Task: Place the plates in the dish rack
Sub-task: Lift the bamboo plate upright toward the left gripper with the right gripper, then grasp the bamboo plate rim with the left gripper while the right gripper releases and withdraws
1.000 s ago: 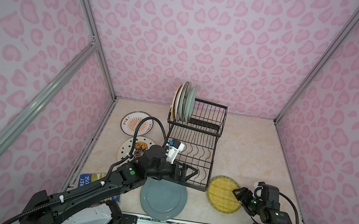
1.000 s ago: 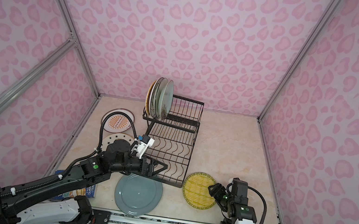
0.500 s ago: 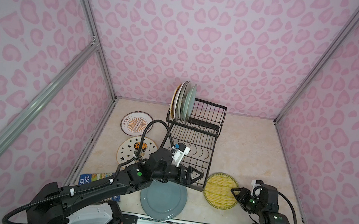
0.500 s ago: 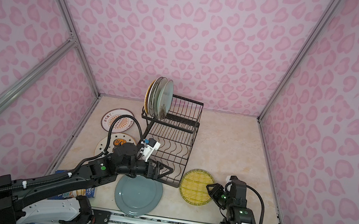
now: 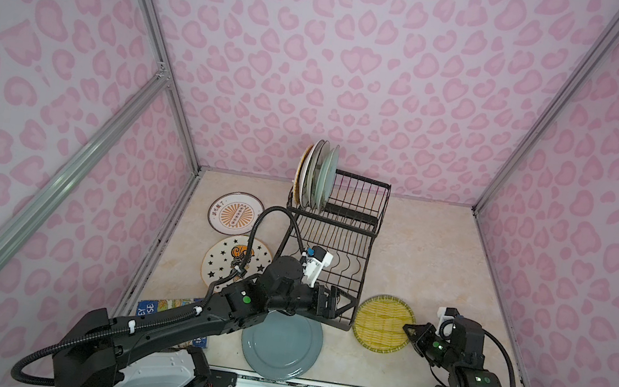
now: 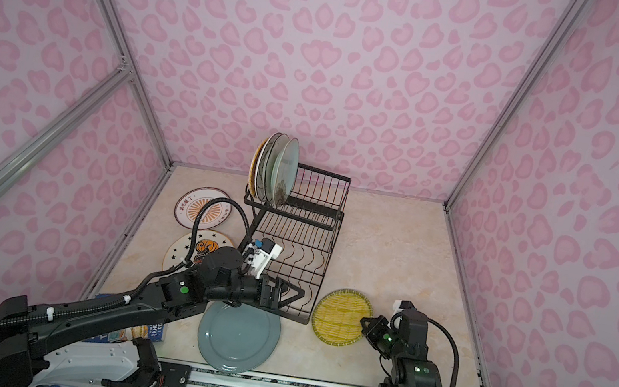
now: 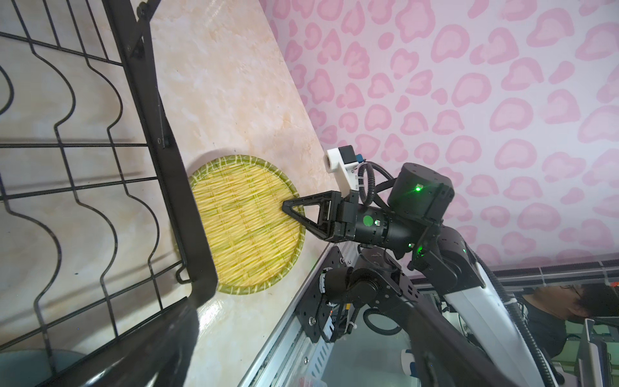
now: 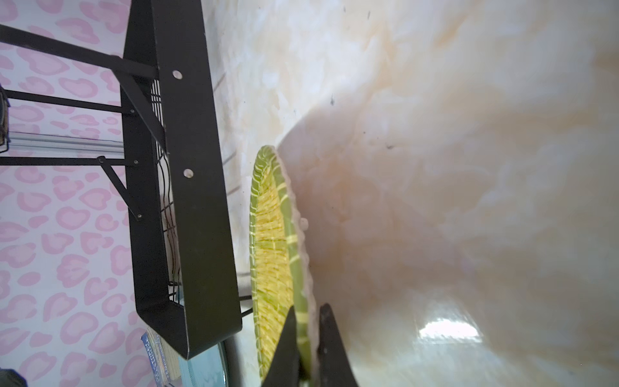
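Observation:
The yellow woven plate (image 5: 384, 320) (image 6: 341, 315) is tilted at the front right, its gripped side raised off the table. My right gripper (image 5: 410, 330) (image 7: 286, 206) (image 8: 306, 335) is shut on its near rim. The black dish rack (image 5: 365, 279) (image 6: 324, 277) stands in the middle, with several plates (image 5: 316, 179) (image 6: 276, 168) upright in its raised tier. My left gripper (image 5: 340, 304) (image 6: 285, 294) hangs open at the rack's front right corner and holds nothing. A teal-grey plate (image 5: 281, 346) lies flat below it. A star plate (image 5: 234, 260) and a sunburst plate (image 5: 235, 212) lie left of the rack.
A blue-covered book (image 5: 155, 307) lies at the front left, partly under my left arm. The rack's front bar (image 7: 174, 167) (image 8: 194, 167) stands close to the yellow plate's far edge. Pink patterned walls close in three sides, and a metal rail runs along the front.
My right gripper has closed on the yellow plate's rim, and the plate's gripped side has been lifted slightly off the table. My left gripper has moved right along the rack's front edge, still open.

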You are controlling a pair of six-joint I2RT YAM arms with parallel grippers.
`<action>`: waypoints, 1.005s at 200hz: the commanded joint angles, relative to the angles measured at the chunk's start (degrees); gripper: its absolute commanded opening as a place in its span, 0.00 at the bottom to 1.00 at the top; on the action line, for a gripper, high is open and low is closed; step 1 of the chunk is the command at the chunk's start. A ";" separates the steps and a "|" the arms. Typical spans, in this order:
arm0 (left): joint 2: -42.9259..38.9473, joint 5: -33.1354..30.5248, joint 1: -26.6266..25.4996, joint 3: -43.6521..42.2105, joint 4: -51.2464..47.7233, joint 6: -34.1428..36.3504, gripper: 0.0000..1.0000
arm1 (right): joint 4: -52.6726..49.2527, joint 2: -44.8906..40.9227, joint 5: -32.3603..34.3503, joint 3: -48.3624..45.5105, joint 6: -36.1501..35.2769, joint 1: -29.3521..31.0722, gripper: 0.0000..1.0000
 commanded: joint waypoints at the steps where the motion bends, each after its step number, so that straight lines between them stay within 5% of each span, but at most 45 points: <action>1: 0.29 -0.54 -0.11 1.06 2.41 -0.52 0.99 | -1.41 -1.02 3.27 1.42 0.46 -0.42 0.00; 100: 1.56 1.05 -0.20 0.59 9.41 -2.18 0.97 | 3.45 3.19 -1.55 13.47 6.13 -2.87 0.00; 201: 18.99 7.04 1.29 8.40 21.00 -12.24 0.91 | 5.84 2.09 -8.54 21.45 12.74 -2.69 0.00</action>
